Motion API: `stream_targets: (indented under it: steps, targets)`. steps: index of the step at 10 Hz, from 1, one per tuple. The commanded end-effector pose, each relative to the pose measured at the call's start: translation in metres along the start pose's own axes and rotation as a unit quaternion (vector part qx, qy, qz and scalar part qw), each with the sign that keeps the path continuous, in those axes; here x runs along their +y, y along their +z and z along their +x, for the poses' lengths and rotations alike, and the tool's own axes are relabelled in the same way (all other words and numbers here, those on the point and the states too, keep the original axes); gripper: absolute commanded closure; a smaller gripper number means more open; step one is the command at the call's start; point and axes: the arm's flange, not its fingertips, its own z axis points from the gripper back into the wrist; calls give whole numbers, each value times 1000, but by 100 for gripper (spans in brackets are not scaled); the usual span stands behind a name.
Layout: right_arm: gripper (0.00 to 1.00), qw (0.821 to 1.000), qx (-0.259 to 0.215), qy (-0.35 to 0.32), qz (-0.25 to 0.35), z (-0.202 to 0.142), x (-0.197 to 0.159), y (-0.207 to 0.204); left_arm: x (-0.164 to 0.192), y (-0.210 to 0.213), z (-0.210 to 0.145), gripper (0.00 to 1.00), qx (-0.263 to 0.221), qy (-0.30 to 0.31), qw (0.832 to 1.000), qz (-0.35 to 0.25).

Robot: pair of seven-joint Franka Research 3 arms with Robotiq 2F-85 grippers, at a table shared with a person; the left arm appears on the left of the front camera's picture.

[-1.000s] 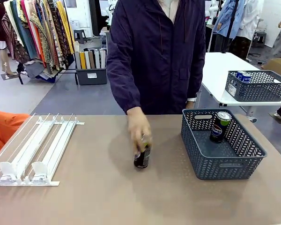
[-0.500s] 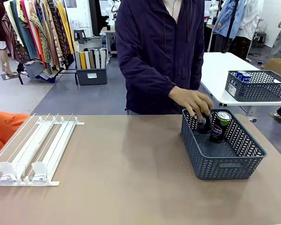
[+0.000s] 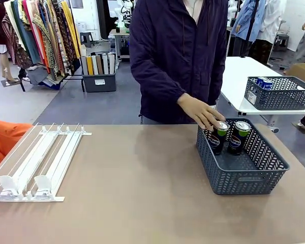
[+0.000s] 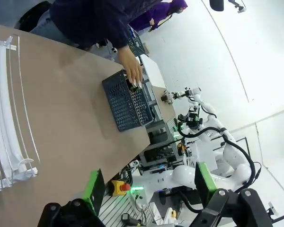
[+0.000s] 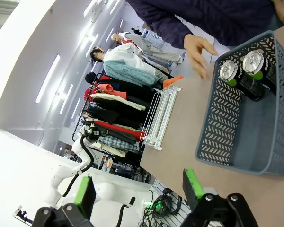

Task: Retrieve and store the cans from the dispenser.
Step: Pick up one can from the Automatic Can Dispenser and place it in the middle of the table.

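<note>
Two dark cans with green bands and blue logos stand upright side by side in the grey lattice basket [image 3: 242,178], the left can [image 3: 218,136] and the right can [image 3: 240,136]. A person's hand [image 3: 201,113] hovers at the basket's far-left corner, close to the left can. The white dispenser [image 3: 35,162] lies at the table's left with bare lanes. The right wrist view shows the cans [image 5: 228,72] from above, the basket [image 5: 222,127] and my right gripper [image 5: 138,189] open, high over the table. My left gripper [image 4: 149,184] is open, high above the table.
A second grey basket [image 3: 279,94] holding blue cans [image 3: 264,82] sits on a white table at the back right. An orange cloth [image 3: 5,140] shows at the left edge. The person stands at the far side, and clothes racks stand behind.
The person lifted a dark can from the middle of the table, carried it right and set it in the basket beside the first can. The hand has pulled back a little.
</note>
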Motion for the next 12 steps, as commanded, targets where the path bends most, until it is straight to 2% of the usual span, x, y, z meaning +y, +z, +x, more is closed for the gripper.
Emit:
stream_targets:
  steps: [1, 12]
  targets:
    - [0, 1000, -12, 4, 12, 4, 3, -2, 0, -1, 1, 0, -5, -9, 1000, -11]
    - [0, 1000, -12, 4, 12, 4, 3, -2, 0, -1, 1, 0, -5, -9, 1000, -11]
